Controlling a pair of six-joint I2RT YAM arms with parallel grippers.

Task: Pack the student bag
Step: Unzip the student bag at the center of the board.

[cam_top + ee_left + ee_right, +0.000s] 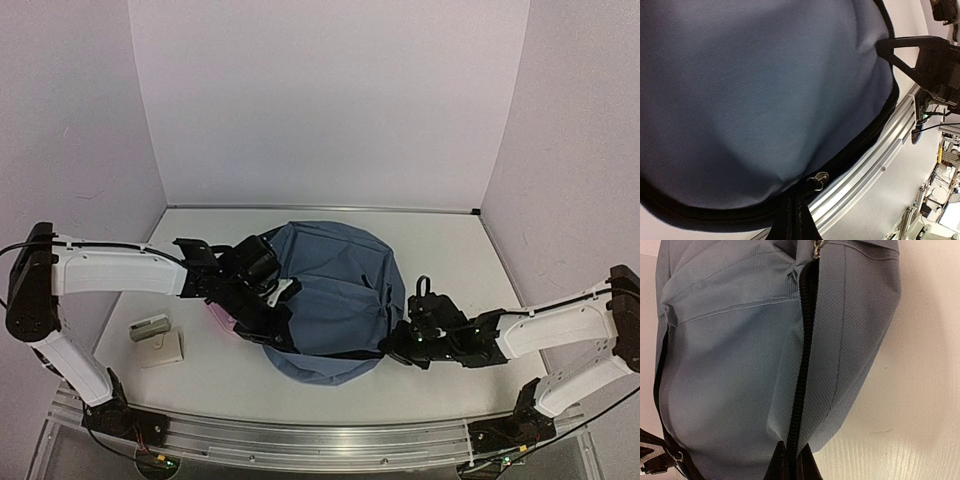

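One desk (450, 260) carries the student bag (335, 290) at its middle, slate-blue fabric with black zippers. The left gripper (268, 308) is clamped on the zipper pull at the bag's left rim. The right gripper (393, 347) pinches the zipper edge at its right, near side. A pink case (216, 316) peeks out beside the left gripper. A small grey-white box (150, 327) and a beige block (163, 350) lie near the desk's left edge.

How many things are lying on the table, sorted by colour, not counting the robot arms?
Slate blue: 1, the student bag
Pink: 1, a small pink item, partly hidden at the bag's left edge
Pale grey-white: 1, a small boxy item
Cream: 1, a flat pad
Total: 4
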